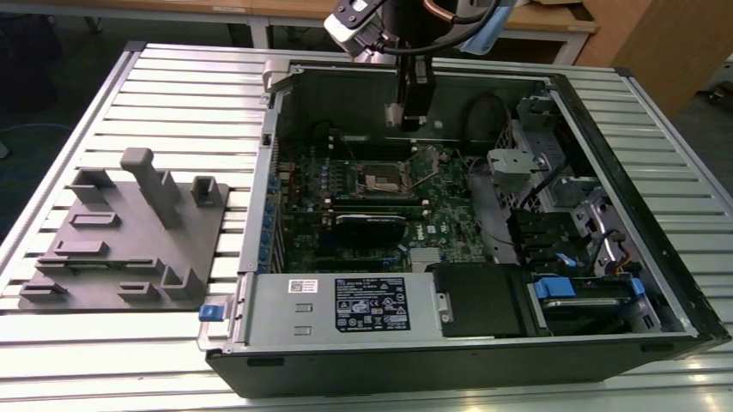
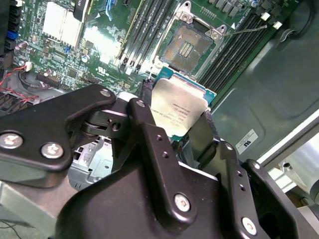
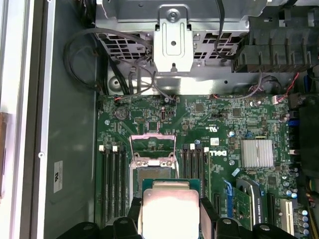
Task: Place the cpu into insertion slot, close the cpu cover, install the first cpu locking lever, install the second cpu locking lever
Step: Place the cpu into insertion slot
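The end effector [image 1: 409, 112] hangs in the upper centre of the exterior view, lowered into the open computer case [image 1: 458, 369] that lies on the slatted desk [image 1: 172, 77]. Its two black fingers [image 2: 149, 144] are part open, holding the cpu [image 2: 177, 112], one on each opposite edge, so that the chip's pale silvery face is towards both wrist cameras (the print on it is left unread). The chip is clear of the board, held above it and just short of the insertion slot [image 2: 187, 47], whose dark centre lies bare inside its silvery frame. In the first wrist view the chip's near edge overlaps the edge of the socket, and the cpu cover [image 3: 152, 144] stands swung up off the socket on the side away from the chip, its cut-out middle showing the green board behind it. Long black memory slots [image 3: 112, 179] run along both sides of the socket. At the exterior view's left, a grey moulded fixture [image 1: 126, 232] sits on the desk beside the case.
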`<state>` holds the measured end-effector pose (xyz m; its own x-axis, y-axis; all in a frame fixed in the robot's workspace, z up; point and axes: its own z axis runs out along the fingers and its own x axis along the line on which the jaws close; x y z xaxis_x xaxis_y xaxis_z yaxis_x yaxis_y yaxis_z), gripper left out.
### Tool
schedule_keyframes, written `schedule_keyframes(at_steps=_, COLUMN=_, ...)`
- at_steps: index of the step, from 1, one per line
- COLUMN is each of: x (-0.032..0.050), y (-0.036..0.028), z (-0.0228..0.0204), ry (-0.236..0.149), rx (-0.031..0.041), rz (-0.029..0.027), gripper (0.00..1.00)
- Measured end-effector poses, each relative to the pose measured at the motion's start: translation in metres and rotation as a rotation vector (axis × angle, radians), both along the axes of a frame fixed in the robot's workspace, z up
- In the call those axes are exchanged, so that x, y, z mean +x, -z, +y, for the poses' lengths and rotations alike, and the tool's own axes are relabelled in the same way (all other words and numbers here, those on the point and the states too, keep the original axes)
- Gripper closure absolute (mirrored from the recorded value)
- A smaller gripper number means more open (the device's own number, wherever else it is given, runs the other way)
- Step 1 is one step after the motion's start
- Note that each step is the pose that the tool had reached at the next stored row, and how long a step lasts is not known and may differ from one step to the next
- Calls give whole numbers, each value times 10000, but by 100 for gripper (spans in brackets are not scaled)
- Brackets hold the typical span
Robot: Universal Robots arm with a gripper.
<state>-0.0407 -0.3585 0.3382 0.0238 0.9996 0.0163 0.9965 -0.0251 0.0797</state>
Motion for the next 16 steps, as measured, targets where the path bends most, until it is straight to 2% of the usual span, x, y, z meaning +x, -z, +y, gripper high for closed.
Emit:
schedule_keyframes(at_steps=6, x=-3, y=26, z=0, ry=-26, rx=2, rz=0, gripper=46)
schedule_keyframes(at_steps=10, x=-9, y=46, z=0, ry=-369, rx=15, rz=3, gripper=46)
schedule_keyframes(at_steps=11, x=-9, y=49, z=0, ry=-441, rx=41, rz=2, gripper=46)
schedule_keyframes(at_steps=15, x=-9, y=66, z=0, ry=-525, rx=271, rz=0, gripper=46)
schedule_keyframes(at_steps=16, x=-9, y=67, z=0, ry=-525, rx=276, rz=0, gripper=46)
